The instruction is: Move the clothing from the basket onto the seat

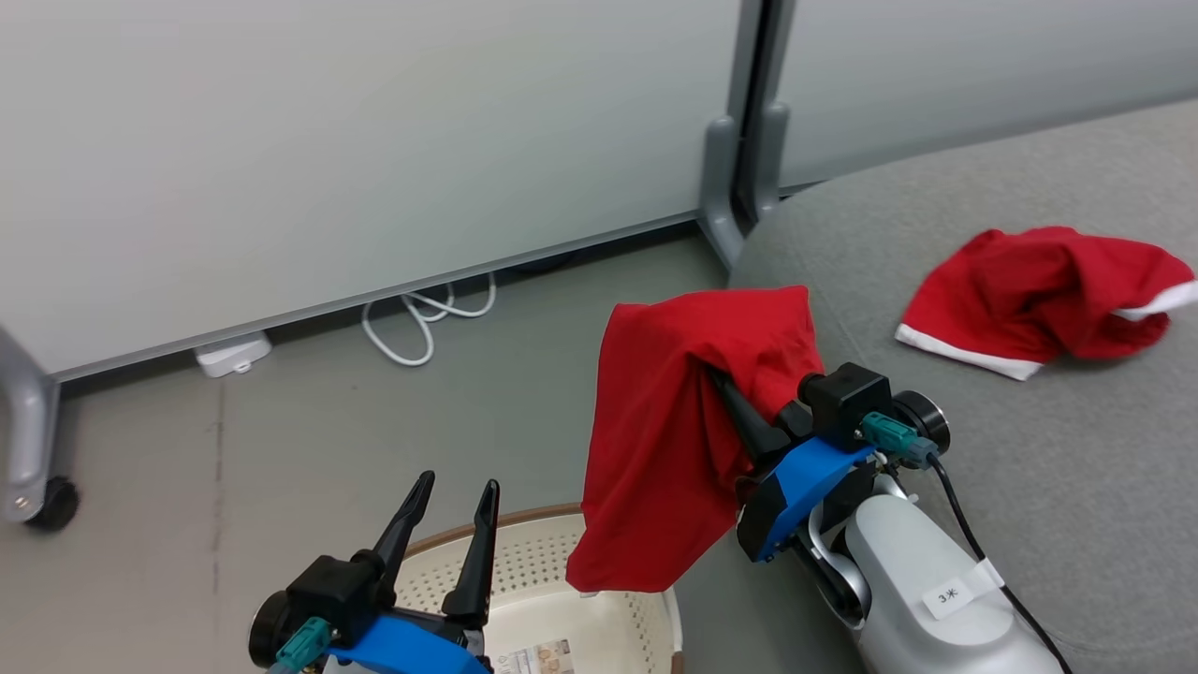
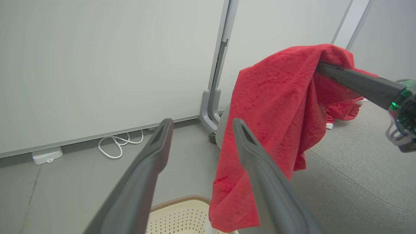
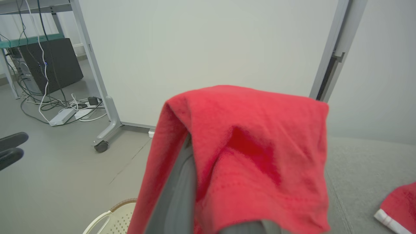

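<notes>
My right gripper is shut on a red garment of the clothing, which drapes over its fingers and hides the tips. The cloth hangs above the edge of the grey seat, and its lower end dangles over the cream basket. Another red garment with white hems lies crumpled on the seat. My left gripper stands open above the basket's left part, holding nothing. In the left wrist view its fingers point past the hanging garment. The right wrist view shows the cloth over a finger.
White partition panels on grey feet stand behind, with a caster at the left. A white cable and an adapter lie on the grey floor by the wall. A desk with a black box and cables stands farther left.
</notes>
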Tool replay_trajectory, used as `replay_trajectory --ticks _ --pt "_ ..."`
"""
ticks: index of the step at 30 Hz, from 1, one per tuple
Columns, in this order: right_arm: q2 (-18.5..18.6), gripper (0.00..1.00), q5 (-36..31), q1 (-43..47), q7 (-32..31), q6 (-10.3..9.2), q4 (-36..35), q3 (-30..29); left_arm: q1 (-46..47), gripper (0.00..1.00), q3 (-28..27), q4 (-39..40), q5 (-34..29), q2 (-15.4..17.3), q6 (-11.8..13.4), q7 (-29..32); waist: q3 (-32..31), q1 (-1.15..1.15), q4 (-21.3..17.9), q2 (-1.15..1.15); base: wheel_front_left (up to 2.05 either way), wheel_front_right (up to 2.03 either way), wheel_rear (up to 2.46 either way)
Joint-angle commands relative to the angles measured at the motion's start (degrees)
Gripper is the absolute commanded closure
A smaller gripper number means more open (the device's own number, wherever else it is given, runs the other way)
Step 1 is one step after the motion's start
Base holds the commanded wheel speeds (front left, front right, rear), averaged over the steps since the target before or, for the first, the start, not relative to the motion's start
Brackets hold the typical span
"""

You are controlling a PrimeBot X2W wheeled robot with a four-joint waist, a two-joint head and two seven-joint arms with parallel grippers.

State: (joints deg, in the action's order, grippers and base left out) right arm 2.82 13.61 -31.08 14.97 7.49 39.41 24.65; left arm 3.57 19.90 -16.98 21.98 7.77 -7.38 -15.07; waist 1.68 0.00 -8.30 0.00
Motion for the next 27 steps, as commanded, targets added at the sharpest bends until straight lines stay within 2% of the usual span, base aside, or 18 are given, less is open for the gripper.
replay_trajectory --ticks 1,14,27 --pt "0.1 1.00 -0.1 0.0 0.3 0.01 -0.5 -0.1 1.0 0.00 0.0 0.3 -0.4 0.2 -0.1 -0.1 0.6 0.00 -2.3 0.00 0.00 0.00 0.00" --pt "0.1 1.00 0.0 -0.4 0.3 0.01 -1.0 -0.7 2.6 0.00 0.1 0.3 -0.6 0.7 -0.1 -0.1 3.0 0.00 -13.2 0.00 0.00 0.00 0.00" --pt "0.1 1.00 -0.2 0.2 0.3 0.01 -1.7 -1.4 3.6 0.00 1.0 0.5 -0.7 1.3 -0.1 -0.1 4.4 0.00 -20.6 0.00 0.00 0.00 0.00"
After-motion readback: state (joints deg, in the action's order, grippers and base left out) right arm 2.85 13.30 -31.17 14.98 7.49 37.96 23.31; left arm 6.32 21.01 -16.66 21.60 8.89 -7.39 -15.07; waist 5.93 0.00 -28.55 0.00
